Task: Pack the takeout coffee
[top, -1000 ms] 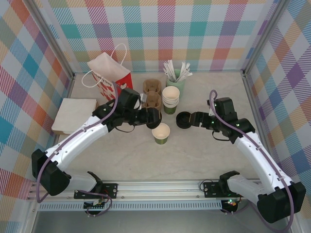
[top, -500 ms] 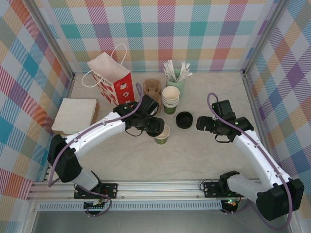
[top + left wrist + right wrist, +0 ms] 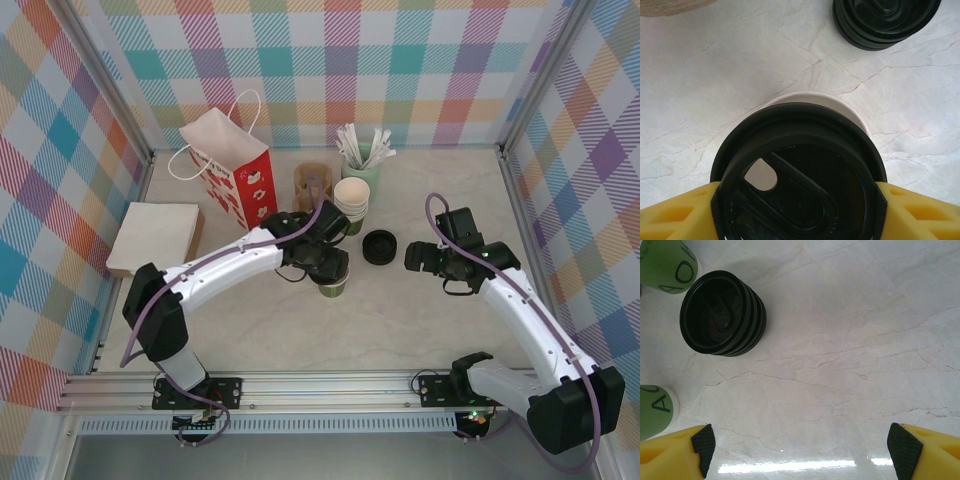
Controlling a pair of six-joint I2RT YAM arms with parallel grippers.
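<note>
Lid [image 3: 800, 150], black and round, is clamped in the left tool [image 3: 331, 268], over the green cup [image 3: 332, 290] standing on the desk [image 3: 400, 320]; the cup's cream rim is seen just past it; right of the stack of black lids [image 3: 379, 246], the right tool [image 3: 802, 445] is spread wide, empty.

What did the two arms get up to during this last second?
The left end effector, gripping a black lid, swung right from beside the cardboard carrier and now holds it just over the green cup. The right end effector, open, backed off to the right from the stack of lids. The cup, the lid stack, the paper bag and the stacked cups stayed put.
</note>
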